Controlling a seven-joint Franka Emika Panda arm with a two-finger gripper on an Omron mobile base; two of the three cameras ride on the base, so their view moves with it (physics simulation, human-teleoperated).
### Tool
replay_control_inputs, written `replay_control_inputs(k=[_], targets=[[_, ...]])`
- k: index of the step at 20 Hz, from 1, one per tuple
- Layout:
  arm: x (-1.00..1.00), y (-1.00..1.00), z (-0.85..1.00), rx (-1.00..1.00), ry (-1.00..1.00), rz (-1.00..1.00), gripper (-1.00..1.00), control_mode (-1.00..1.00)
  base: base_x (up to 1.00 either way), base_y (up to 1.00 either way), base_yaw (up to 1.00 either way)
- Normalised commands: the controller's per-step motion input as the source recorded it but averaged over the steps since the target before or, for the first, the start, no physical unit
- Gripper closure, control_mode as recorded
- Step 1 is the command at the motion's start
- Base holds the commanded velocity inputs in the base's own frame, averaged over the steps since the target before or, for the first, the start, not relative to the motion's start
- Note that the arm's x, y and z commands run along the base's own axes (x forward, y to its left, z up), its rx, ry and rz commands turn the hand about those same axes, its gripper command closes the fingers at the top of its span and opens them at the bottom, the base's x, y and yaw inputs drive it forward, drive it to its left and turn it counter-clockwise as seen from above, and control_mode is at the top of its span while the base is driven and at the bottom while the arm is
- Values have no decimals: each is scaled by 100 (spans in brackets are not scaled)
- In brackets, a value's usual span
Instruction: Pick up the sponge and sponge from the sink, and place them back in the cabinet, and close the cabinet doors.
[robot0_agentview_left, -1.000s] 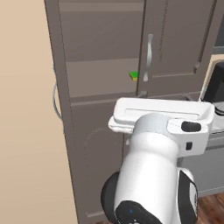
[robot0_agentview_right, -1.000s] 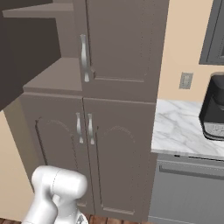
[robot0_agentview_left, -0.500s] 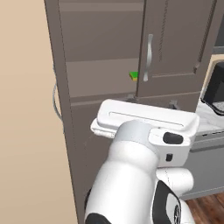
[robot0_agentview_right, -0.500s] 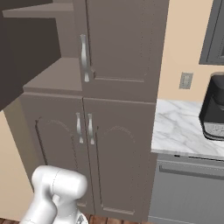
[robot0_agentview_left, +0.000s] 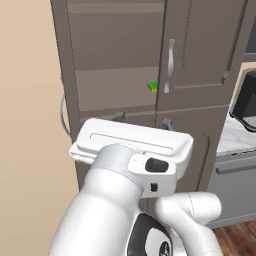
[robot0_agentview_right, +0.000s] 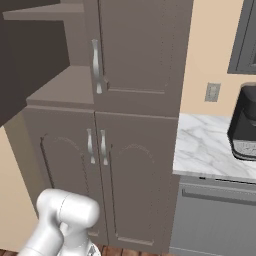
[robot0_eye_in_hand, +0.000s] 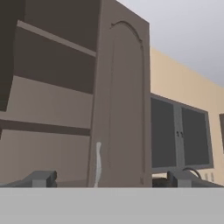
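The end effector (robot0_eye_in_hand: 109, 178) is spread wide with nothing between its fingertips (robot0_eye_in_hand: 41, 178) — they point at the cabinet (robot0_agentview_left: 120, 75), where the upper left door hangs open and bare shelves show behind it. The upper right cabinet door (robot0_agentview_left: 205, 50) is closed, its silver handle (robot0_agentview_left: 171, 65) just beside the gap. One sponge (robot0_agentview_left: 152, 87), green on top with a yellow edge, lies on the open shelf at the edge of that closed door. In the right base view the lower arched doors (robot0_agentview_right: 105, 180) are shut — their two handles side by side. A marble bench (robot0_agentview_right: 212, 150) runs off to the right, carrying a black coffee machine (robot0_agentview_right: 244, 122).
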Motion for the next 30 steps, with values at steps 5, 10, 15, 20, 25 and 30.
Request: replay_control_inputs(k=[5,10,15,20,25,30], targets=[[0,44,-4,0,0,0,-100,-100,0,0,0],[4,47,-6,0,0,0,-100,-100,0,0,0],[10,37,-2,0,0,0,-100,-100,0,0,0],[18,32,-4,0,0,0,-100,-100,0,0,0],[23,30,-12,0,0,0,-100,-100,0,0,0],[30,33,-21,0,0,0,-100,-100,0,0,0]])
